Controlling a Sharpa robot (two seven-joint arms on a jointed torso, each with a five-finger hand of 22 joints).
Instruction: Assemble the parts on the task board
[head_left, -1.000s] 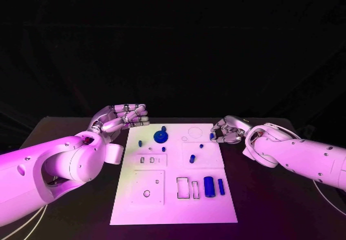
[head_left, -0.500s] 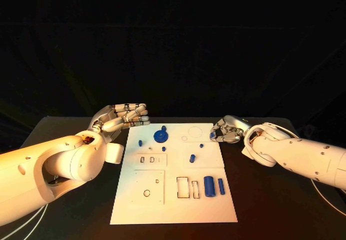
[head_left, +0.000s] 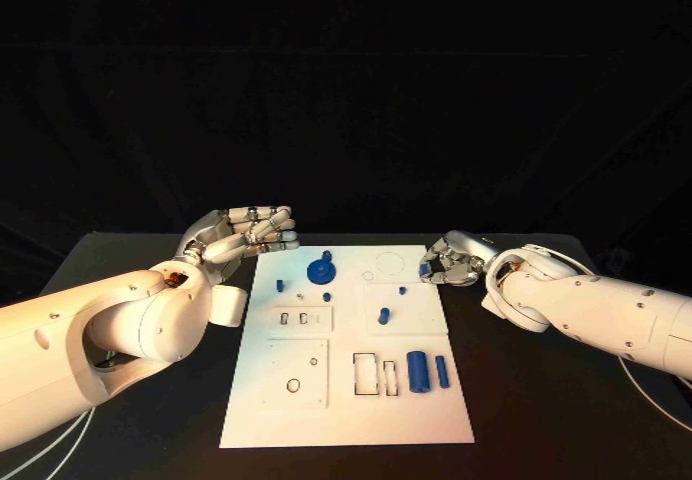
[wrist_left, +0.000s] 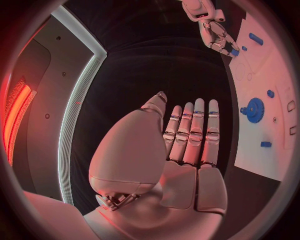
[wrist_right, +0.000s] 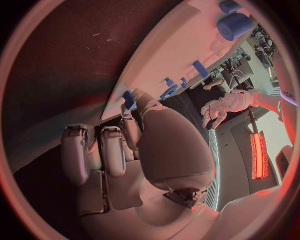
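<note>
Compared with half a second ago, you will find both hands and all parts unmoved. Left hand (head_left: 248, 232): raised off the bench (head_left: 130, 300), fingers loosely apart, holding nothing. Beside it lies the task board (head_left: 346, 400), with the blue gear (head_left: 322, 269) nearest. Right hand (head_left: 451, 260): at the board's edge, pinching a small blue part (wrist_right: 128, 98), clearest in the right wrist view.
</note>
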